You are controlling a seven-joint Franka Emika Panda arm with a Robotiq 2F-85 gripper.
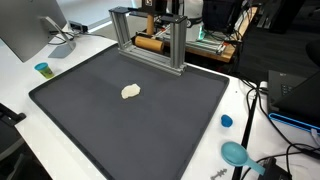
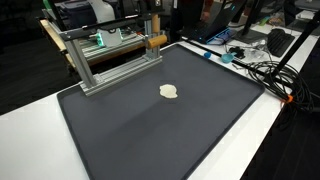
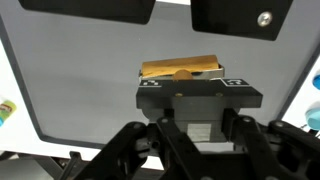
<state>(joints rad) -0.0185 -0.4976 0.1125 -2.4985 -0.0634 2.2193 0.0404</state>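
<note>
My gripper [image 3: 200, 128] is shut on a black block with square markers [image 3: 198, 95], and a wooden roller [image 3: 180, 68] is fixed to the block's far side. In both exterior views the roller [image 1: 150, 43] [image 2: 155, 42] hangs high over the dark mat [image 1: 120, 125] [image 2: 150, 130], in front of the metal frame [image 1: 150, 38] [image 2: 105, 62]. A small cream lump of dough [image 1: 131, 91] [image 2: 169, 91] lies on the mat, well apart from the roller. The wrist view does not show the dough.
A monitor [image 1: 30, 30] and a small yellow-green tub [image 1: 42, 69] stand off the mat at one corner. A blue cap [image 1: 226, 121], a teal scoop [image 1: 235, 153] and cables [image 2: 250, 65] lie on the white table beside the mat.
</note>
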